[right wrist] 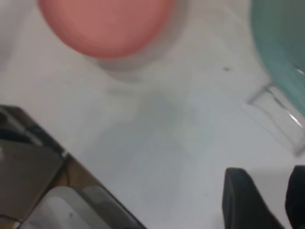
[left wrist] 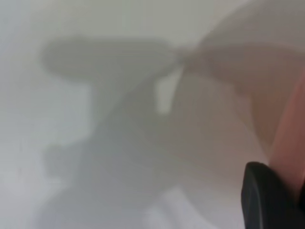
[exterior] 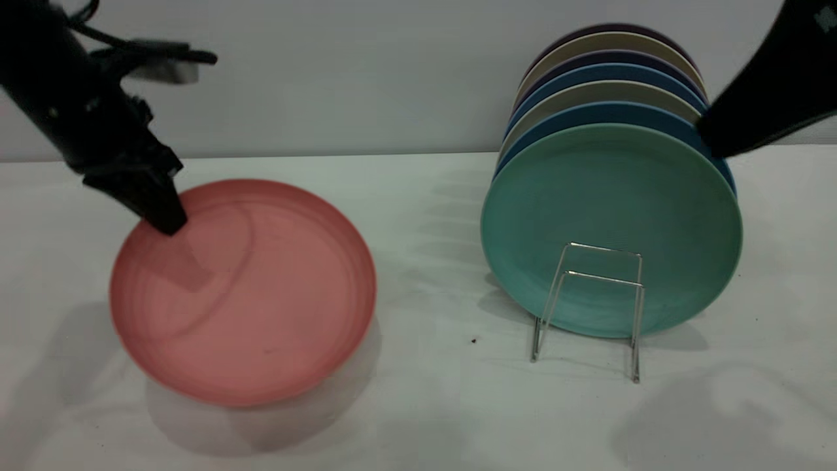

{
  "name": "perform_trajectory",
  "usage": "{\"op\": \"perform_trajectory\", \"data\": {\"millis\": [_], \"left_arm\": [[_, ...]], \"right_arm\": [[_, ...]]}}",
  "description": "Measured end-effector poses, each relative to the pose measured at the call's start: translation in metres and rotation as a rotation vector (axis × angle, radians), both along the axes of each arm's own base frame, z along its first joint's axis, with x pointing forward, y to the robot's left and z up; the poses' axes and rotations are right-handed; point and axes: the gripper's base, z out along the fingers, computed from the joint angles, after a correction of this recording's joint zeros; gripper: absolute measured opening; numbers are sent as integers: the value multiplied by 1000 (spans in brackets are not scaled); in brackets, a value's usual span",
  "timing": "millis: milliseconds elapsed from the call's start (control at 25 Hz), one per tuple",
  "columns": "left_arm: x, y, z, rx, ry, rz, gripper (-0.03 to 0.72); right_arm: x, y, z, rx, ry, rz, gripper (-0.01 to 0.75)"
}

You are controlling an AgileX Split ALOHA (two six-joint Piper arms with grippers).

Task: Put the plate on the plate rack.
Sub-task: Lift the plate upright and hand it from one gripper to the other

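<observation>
**Salmon-pink plate lifted by one edge, rack still to be reached**

Salmon-pink matte plastic, the plate (exterior: 243, 292) is tilted up off the white table (exterior: 425, 405), its face turned toward the exterior camera and its lower rim at or just above the tabletop, well apart from the rack. It is round, with a shallow raised rim and faint swirl marks across the face.

The main risk, as I judge it, is the grip: the left gripper (exterior: 169, 226) is clamped on the plate's upper-left rim only, so the plate hangs from one small contact and could swing or slip out on the way across. A second risk is the crowded plate rack (exterior: 586, 307): the teal-green plate (exterior: 611, 229) leans in it with blue and beige plates stacked behind, and only the front wire loops stand free. A misjudged entry could knock the teal plate or tip the light wire frame.

The right gripper (right wrist: 259, 202) hovers near the top of the stacked plates, jaws slightly parted and empty.
</observation>
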Motion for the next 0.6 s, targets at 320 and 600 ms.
{"op": "perform_trajectory", "data": {"millis": [320, 600], "left_arm": [[-19, -50, 26, 10, -32, -281, 15], [-34, -78, 37, 64, -34, -426, 15]], "right_arm": [[2, 8, 11, 60, -37, 100, 243], [19, 19, 15, 80, 6, 173, 243]]}}
